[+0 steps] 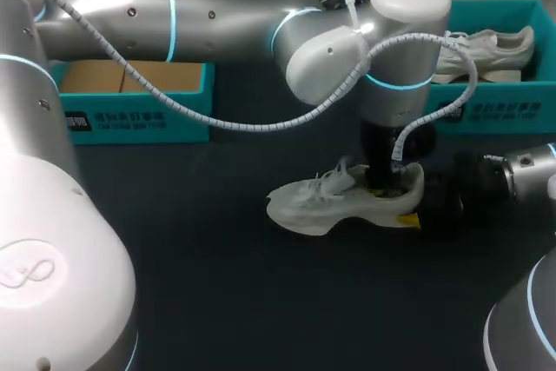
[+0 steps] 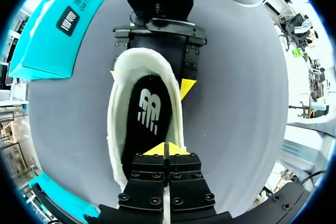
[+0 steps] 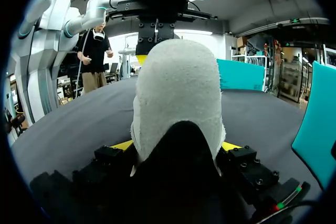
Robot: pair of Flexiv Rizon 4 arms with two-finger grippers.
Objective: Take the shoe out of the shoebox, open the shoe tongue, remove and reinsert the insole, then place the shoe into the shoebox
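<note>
While the dark table (image 1: 200, 293) carries a teal shoebox (image 1: 539, 97) far right, the white shoe (image 1: 304, 206) sits nearer, centred, toe left. Right gripper (image 3: 176, 145) clamps its heel; left gripper (image 2: 167, 148), fingertips pressed together, hangs over the black insole (image 2: 147, 121).

At lower centre the left tool (image 2: 168, 149) has its yellow tips pressed together over the black insole (image 2: 149, 114) of the white shoe (image 2: 118, 124) on the grey bench (image 2: 236, 103). At upper centre the right tool (image 2: 150, 81) clamps the shoe's end from both sides. A teal shoebox (image 2: 58, 30) lies at upper left.
</note>
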